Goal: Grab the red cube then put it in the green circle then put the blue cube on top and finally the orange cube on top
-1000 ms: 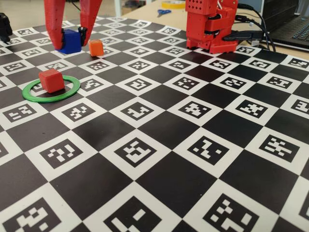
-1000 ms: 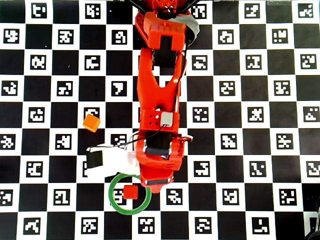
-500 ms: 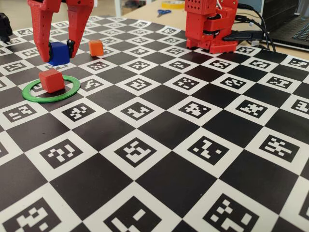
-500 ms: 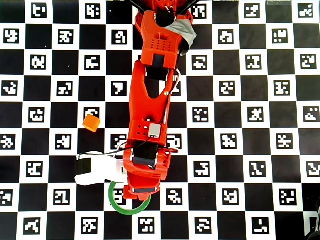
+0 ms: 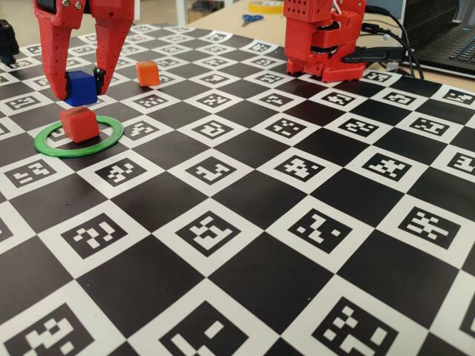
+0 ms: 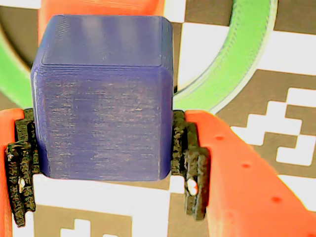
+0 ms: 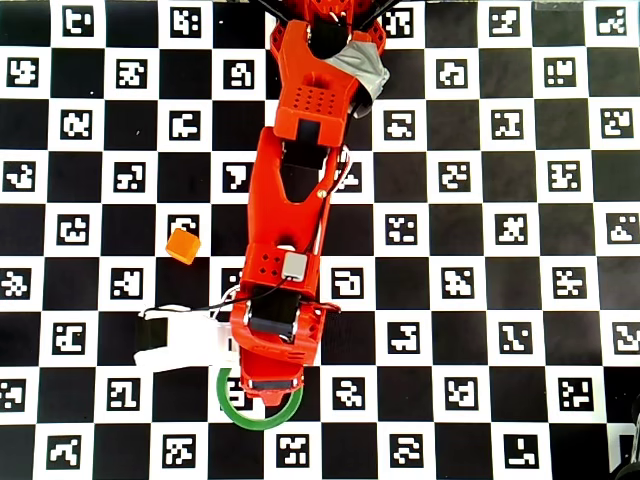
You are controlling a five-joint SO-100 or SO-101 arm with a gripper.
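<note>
My gripper [image 5: 80,90] is shut on the blue cube [image 5: 79,87] and holds it off the board. In the fixed view it hangs just above and behind the red cube [image 5: 79,123], which sits inside the green circle [image 5: 104,141]. In the wrist view the blue cube [image 6: 103,98] fills the space between the black pads [image 6: 190,163] of my gripper [image 6: 102,148]. Beyond it show a strip of the red cube [image 6: 98,7] and arcs of the green circle [image 6: 237,64]. The orange cube [image 5: 147,72] [image 7: 182,245] lies apart on the board. In the overhead view my arm hides both cubes at the green circle [image 7: 262,422].
The arm's red base [image 5: 323,41] stands at the back of the checkered marker board [image 5: 245,222]. A laptop [image 5: 453,37] and cables lie at the back right, scissors [image 5: 251,18] behind the board, and a dark object [image 5: 7,41] at the far left edge.
My gripper has carried the blue cube away from the orange cube, leftward in the fixed view, to just above the red cube in the ring. In the overhead view the arm now covers the red cube.
</note>
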